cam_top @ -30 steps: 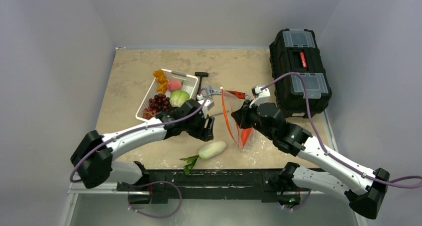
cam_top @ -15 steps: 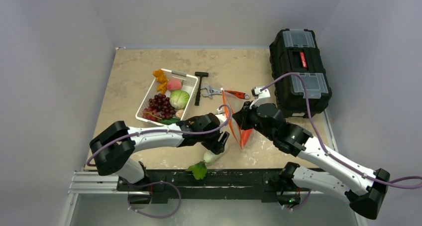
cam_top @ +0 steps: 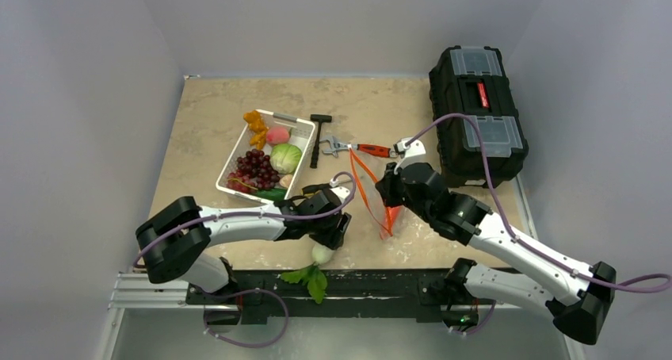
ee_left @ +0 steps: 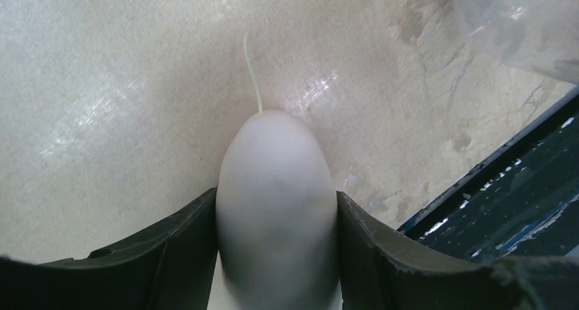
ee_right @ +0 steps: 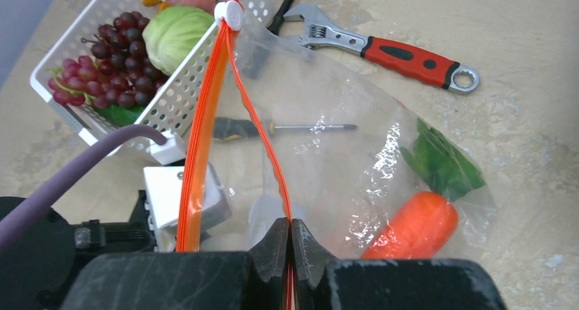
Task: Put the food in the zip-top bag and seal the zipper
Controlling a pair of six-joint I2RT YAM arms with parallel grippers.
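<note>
Well, my left claw (ee_left: 276, 218) is clamped on the white radish (ee_left: 273, 166), at the near edge of the table (ee_left: 102, 85). My right claw (ee_right: 290, 236) is pinched tight on the zipper (ee_right: 199, 132) of the zip-top bag (ee_right: 328, 146), whose mouth gapes, with the carrot (ee_right: 410, 228) lying inside

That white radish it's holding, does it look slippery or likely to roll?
Probably slippery: the radish is smooth and rounded where the left gripper pinches it. Likely stiff, as it shows no denting. Laid down, it might roll, though its leaves could check that.
</note>
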